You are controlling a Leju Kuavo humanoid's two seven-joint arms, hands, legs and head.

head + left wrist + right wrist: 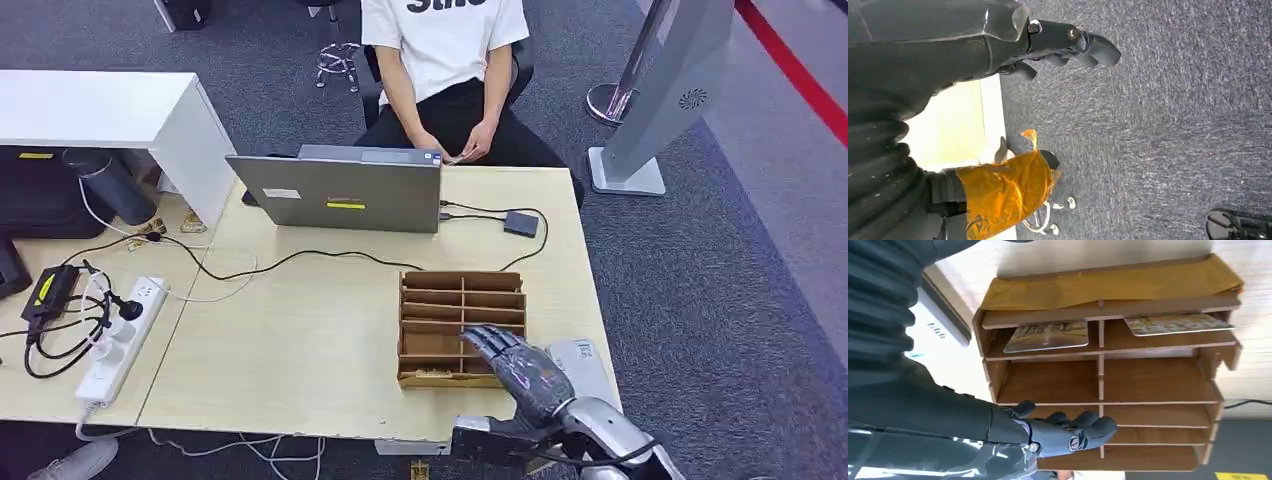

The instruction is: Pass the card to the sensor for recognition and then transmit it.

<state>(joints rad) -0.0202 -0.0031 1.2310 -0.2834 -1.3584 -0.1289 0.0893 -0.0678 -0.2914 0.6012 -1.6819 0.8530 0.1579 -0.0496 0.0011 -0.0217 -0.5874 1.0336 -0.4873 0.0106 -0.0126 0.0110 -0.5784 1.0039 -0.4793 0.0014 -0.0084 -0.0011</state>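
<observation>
A brown wooden organizer (462, 300) with several slots stands on the table's right half. In the right wrist view, two printed cards (1048, 336) (1178, 324) lie side by side in one row of the organizer (1158, 385). My right hand (520, 368) hovers over the organizer's near right corner, its fingers (1083, 427) stretched out and holding nothing. A small dark flat sensor (520, 223) lies behind the organizer, wired to the laptop. My left hand (1068, 42) hangs beside the table edge over the carpet, empty, with its fingers apart.
A grey laptop (340, 190) stands at the table's far side, and a person (445, 60) sits behind it. A white flat item (588, 360) lies beside my right hand near the table's right edge. A power strip (120, 340) and cables are on the left.
</observation>
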